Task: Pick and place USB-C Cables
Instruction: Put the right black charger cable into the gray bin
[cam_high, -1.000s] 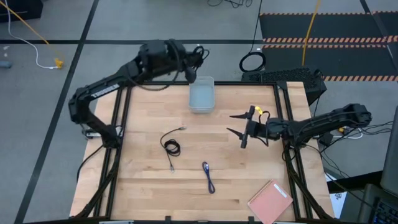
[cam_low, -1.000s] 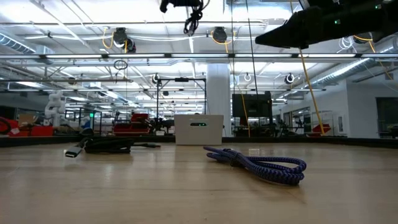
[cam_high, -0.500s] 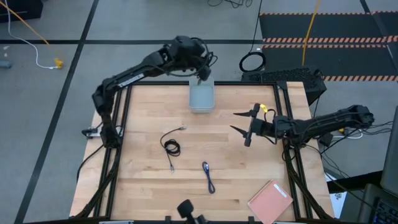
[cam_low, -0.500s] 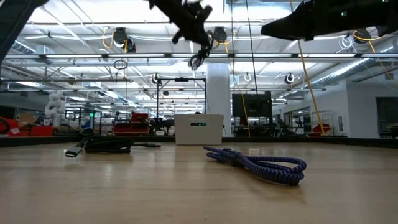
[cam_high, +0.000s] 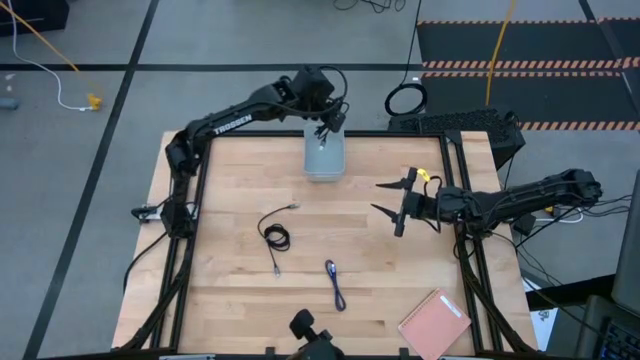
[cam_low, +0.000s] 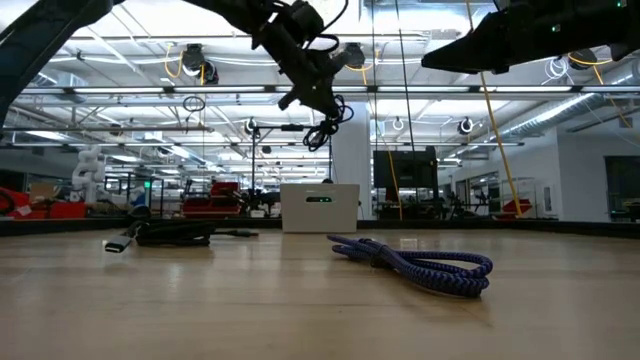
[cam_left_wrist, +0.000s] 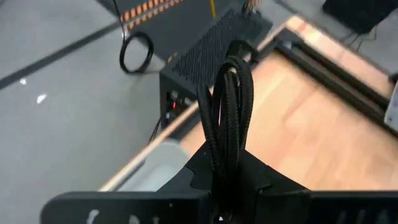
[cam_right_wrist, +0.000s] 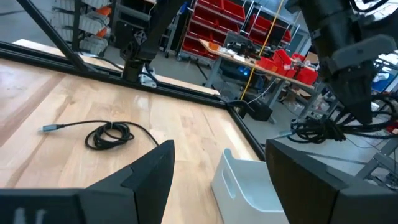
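Since a second ago the left arm has come down over the white bin (cam_high: 324, 157), carrying a black cable (cam_low: 325, 127) with it, while the right arm has barely shifted. Taking the white bin as the landmark and moving from the near side of the table toward it: nearest the front edge, well short of the bin, lies the blue-purple cable (cam_high: 335, 283), folded in a tied bundle on the wood and untouched. A little closer to the bin and off to its left side lies a second black cable (cam_high: 275, 233), loosely coiled with one plug end trailing, also untouched. To the right of the bin, raised above the table, hangs the right gripper (cam_high: 386, 200), its fingers spread wide and holding nothing. At the bin itself, the left gripper (cam_high: 325, 122) hovers just over the far end, its fingers closed around the bunched black cable, which dangles below it in the air and has not yet dropped in. Judging from this, one cable is on the point of being delivered and only needs releasing into the bin; the other two cables remain on the table to be picked up, so the task looks roughly a third done at best
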